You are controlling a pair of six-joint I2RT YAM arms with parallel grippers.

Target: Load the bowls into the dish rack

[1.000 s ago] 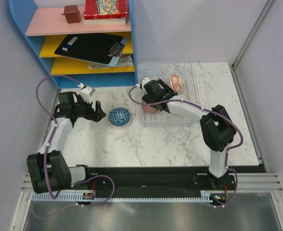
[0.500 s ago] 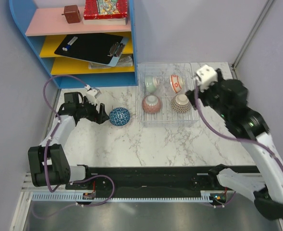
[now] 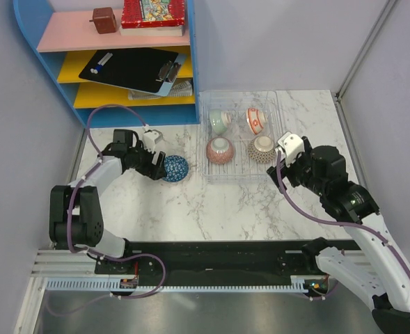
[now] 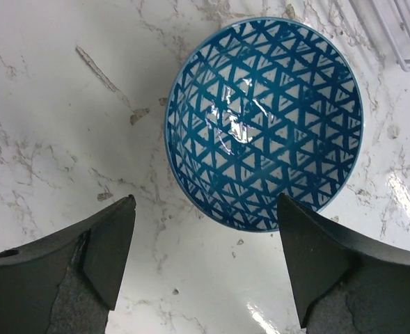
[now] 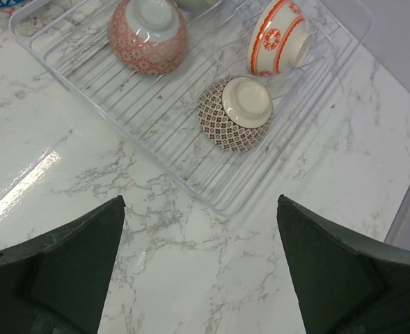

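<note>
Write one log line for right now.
left pincer: open, at blue bowl | right pincer: open, empty | dish rack: four bowls inside

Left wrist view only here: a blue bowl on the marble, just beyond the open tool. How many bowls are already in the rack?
Observer: Four in the rack: green bowl, red-marked bowl, orange bowl, mesh bowl.
Operator: Which way up are they?
Observer: The right wrist view shows the orange and mesh bowls foot up, and the red-marked bowl tipped on its side.
Operator: And the right tool?
Observer: The right tool is open and holds nothing, by the rack's near right corner.
</note>
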